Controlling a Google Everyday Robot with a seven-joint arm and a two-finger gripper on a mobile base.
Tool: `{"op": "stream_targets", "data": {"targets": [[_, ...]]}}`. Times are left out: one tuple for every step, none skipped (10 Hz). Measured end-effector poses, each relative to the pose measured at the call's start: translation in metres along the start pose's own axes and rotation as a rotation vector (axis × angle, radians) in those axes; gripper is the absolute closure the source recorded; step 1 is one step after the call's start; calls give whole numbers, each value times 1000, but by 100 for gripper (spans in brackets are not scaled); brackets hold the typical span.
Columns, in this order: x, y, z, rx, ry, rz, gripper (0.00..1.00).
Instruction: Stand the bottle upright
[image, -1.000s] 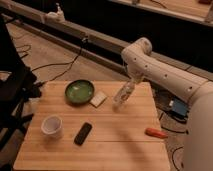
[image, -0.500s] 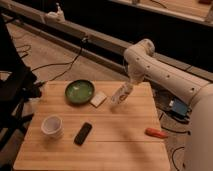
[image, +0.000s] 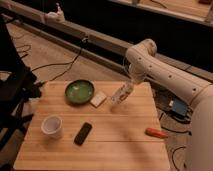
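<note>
Claw (image: 129, 85) is clenched on the bottle (image: 120, 95), holding it tilted over the surface (image: 105, 145) near the bowl (image: 80, 91). The low end points down, probably ready for standing.

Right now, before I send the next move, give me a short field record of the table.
hand: over the far side of the table, shut on the bottle
bottle: tilted, not upright; lower end near the table, contact unclear
green bowl: far left, beside a pale pad
white cup: near left, upright
black phone: flat, right of the white cup
orange marker: near the right edge, lying flat
</note>
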Motion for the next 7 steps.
{"op": "stream_targets", "data": {"targets": [[1, 0, 1, -1, -1, 0, 100], [2, 1, 1, -4, 1, -2, 100], [5, 3, 3, -15, 8, -5, 100], [8, 3, 4, -18, 15, -7, 100], [12, 2, 4, -20, 29, -8, 100], [16, 1, 5, -18, 45, -12, 100], [21, -3, 4, -7, 65, -20, 100]]}}
